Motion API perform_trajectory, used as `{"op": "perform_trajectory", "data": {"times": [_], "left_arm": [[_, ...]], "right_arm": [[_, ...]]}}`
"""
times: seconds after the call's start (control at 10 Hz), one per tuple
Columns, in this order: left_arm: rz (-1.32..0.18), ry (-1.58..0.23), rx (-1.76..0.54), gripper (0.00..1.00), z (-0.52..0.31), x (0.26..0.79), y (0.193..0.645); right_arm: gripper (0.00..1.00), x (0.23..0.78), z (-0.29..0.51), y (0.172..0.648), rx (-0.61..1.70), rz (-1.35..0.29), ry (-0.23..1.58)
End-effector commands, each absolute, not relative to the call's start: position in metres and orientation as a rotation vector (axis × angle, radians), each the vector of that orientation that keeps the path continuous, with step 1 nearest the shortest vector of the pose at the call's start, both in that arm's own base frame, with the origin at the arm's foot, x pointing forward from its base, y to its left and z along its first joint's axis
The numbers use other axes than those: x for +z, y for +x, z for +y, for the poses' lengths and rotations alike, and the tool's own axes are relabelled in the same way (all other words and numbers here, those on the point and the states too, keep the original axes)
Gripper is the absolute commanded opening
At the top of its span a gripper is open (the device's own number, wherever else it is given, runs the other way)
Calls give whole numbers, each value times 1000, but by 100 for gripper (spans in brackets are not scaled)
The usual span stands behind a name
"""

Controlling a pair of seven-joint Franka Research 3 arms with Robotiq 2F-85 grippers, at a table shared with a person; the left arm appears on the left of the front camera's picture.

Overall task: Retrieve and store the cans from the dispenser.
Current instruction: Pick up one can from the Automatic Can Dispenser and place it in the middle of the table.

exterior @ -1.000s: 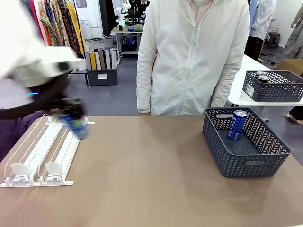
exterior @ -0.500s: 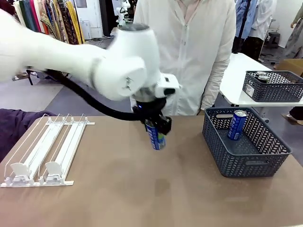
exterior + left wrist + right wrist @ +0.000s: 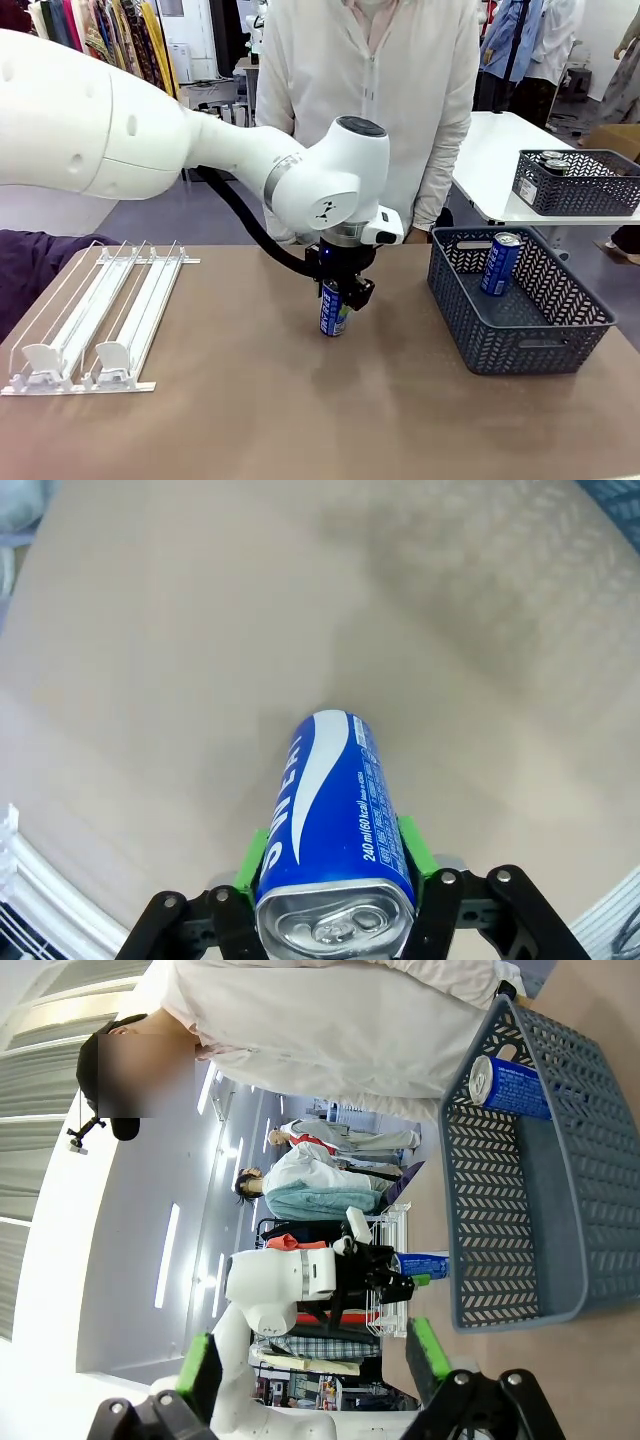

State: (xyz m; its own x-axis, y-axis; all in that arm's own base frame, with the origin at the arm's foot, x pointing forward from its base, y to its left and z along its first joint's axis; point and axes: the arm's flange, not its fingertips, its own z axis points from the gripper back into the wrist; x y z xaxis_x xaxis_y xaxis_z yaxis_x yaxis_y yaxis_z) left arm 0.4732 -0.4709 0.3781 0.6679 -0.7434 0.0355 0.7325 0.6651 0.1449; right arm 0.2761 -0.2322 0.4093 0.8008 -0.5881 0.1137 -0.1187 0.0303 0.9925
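Left pincer [image 3: 345,290] clamps glossy blue can [image 3: 334,309]; mesh basket [image 3: 548,345] apart.

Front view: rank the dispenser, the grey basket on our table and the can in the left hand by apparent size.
1. Basket and dispenser: look alike in extent, so unranked.
2. Can held by the left hand: clearly smallest.

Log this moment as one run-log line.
left gripper: jaws shut on upright blue Pocari Sweat can at table centre | right gripper: open | dark grey mesh basket: one blue can inside | white dispenser rack: no cans
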Motion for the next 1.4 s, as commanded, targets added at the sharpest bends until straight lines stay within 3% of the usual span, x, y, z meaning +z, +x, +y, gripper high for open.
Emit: {"op": "perform_trajectory", "data": {"times": [0.0,0.4,0.5,0.6,0.7,1.1,1.3], "left_arm": [[-71,100,-785,0,-470,385,483],[-44,67,-772,0,-466,381,487],[-42,60,-781,21,-465,381,488],[-56,56,-781,78,-463,383,488],[-61,51,-777,100,-462,383,487],[-121,-1,-718,100,-441,405,480],[-232,-46,-592,100,-397,441,470]], "right_arm": [[100,413,-232,274,-392,-577,1521],[100,413,-232,274,-392,-577,1521],[100,413,-232,274,-392,-577,1521],[100,413,-232,274,-392,-577,1521],[100,413,-232,274,-392,-577,1521],[100,413,-232,274,-392,-577,1521],[100,413,-232,274,-392,-577,1521]]}}
